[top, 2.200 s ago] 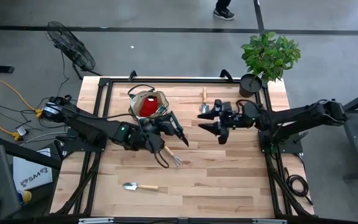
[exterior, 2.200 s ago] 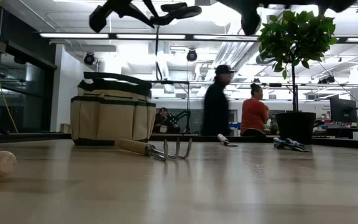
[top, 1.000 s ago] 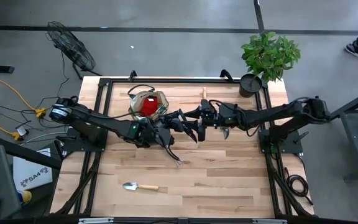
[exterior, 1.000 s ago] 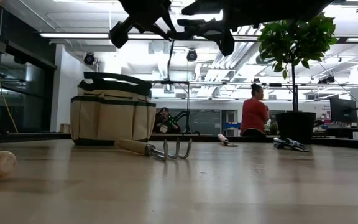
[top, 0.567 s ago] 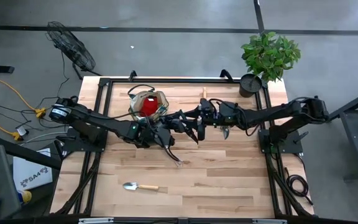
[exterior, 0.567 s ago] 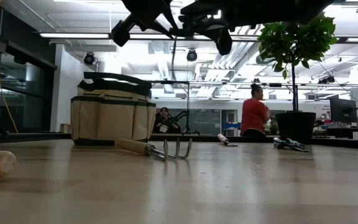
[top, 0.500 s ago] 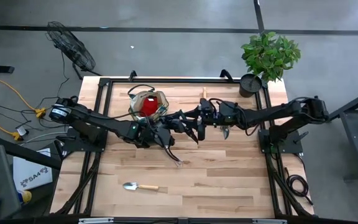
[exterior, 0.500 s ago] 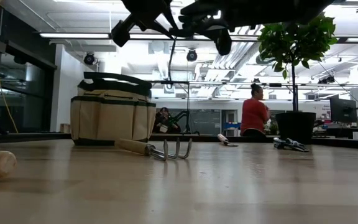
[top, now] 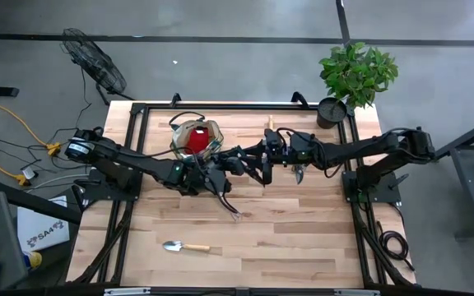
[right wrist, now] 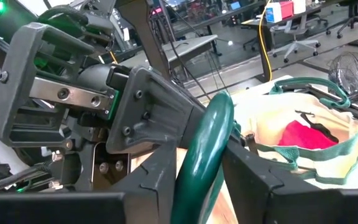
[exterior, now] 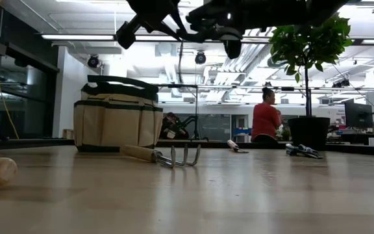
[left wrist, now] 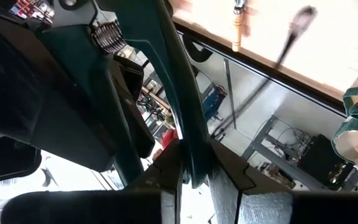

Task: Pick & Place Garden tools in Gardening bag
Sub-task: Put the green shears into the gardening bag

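Note:
My left gripper [top: 230,163] and my right gripper [top: 261,162] meet in mid-air over the table's middle, the left shut on dark green-handled pruning shears [top: 245,158], the right still closing on them. They show at the top of the low view, the left gripper [exterior: 153,16] and the right gripper [exterior: 229,32]. The beige, green-trimmed gardening bag [top: 197,138] stands on the table at the far left, with a red cloth inside. A wooden-handled hand rake [top: 225,205] lies flat near the middle. One trowel [top: 183,246] lies near the front, and another [top: 271,130] lies at the far side. My left gripper pinches one dark green handle of the shears [left wrist: 188,134] between its two fingers, which lie across it. The shears are lifted clear of the table. My right gripper is closing on the curved green handle [right wrist: 205,146] between its two fingers, coming from the table's right, opposite my left gripper [right wrist: 138,112].
A potted green plant [top: 355,78] in a black pot stands at the far right corner. Second shears [exterior: 302,151] lie on the table on the right side. A person [exterior: 265,118] shows in the room beyond. Bare wood lies along the front right [top: 303,247].
My right gripper has moved toward the table's left, up to the shears held aloft by my left gripper, and its fingers are closing on the handle. My left gripper has kept nearly still. The shears stay lifted clear between both grippers.

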Motion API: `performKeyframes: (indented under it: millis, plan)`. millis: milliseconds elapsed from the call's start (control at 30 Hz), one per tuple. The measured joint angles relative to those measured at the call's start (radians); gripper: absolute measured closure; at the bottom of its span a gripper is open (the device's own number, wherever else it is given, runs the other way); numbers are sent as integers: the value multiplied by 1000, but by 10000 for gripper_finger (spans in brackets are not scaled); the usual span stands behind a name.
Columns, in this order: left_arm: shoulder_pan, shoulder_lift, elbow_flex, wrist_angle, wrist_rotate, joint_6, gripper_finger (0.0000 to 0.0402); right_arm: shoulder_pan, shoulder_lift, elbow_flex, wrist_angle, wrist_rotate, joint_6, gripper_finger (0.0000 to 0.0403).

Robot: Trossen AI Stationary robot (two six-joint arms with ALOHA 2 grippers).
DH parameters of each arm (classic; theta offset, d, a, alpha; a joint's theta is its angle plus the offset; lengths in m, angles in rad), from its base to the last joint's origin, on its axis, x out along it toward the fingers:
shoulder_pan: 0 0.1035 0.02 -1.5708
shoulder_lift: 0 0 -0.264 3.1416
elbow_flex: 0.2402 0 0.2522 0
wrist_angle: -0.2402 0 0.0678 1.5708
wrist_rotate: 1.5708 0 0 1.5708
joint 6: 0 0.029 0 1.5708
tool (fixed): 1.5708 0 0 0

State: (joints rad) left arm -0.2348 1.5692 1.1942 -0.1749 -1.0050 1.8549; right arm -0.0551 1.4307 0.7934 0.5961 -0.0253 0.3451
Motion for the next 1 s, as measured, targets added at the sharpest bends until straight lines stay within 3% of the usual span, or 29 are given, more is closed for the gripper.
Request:
performKeyframes:
  millis: [267, 767, 1000]
  plan:
    - [0, 0, 0, -2, -3, -1, 360, -1, 0, 0, -17, 0, -17, 322]
    - [-1, 1, -2, -11, 4, -54, 360, -1, -1, 0, -49, 0, -61, 338]
    - [-1, 1, -1, 0, 2, -125, 308, 0, -1, 0, -47, -3, -96, 339]
